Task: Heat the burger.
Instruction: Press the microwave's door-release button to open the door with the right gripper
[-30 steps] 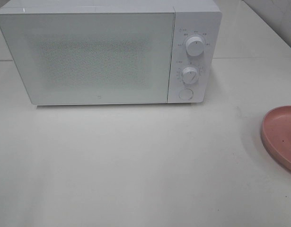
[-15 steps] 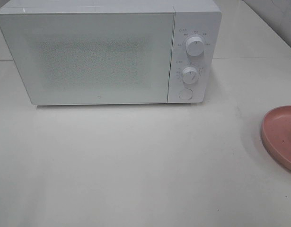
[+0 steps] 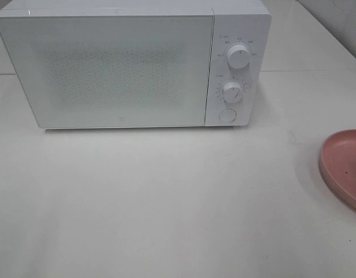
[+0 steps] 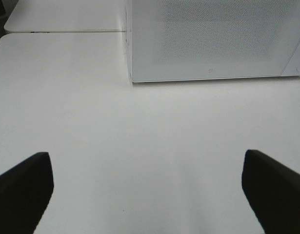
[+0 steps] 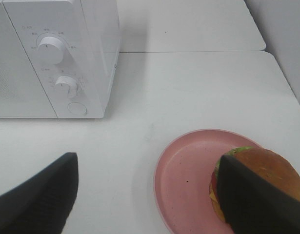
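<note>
The burger (image 5: 271, 168) sits on the pink plate (image 5: 184, 170) on the tabletop (image 3: 166, 202), right of the microwave (image 3: 131, 63). Fingers on my left gripper (image 4: 146, 161) and right gripper (image 5: 149, 165) stand wide apart, empty. The burger looks light, squashy and loosely stacked, so I'd squeeze gently across both bun halves.

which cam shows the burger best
The right wrist view: the burger sits on the pink plate, partly behind a gripper finger. The high view catches only the plate's edge, no burger; the left wrist view shows neither.
</note>
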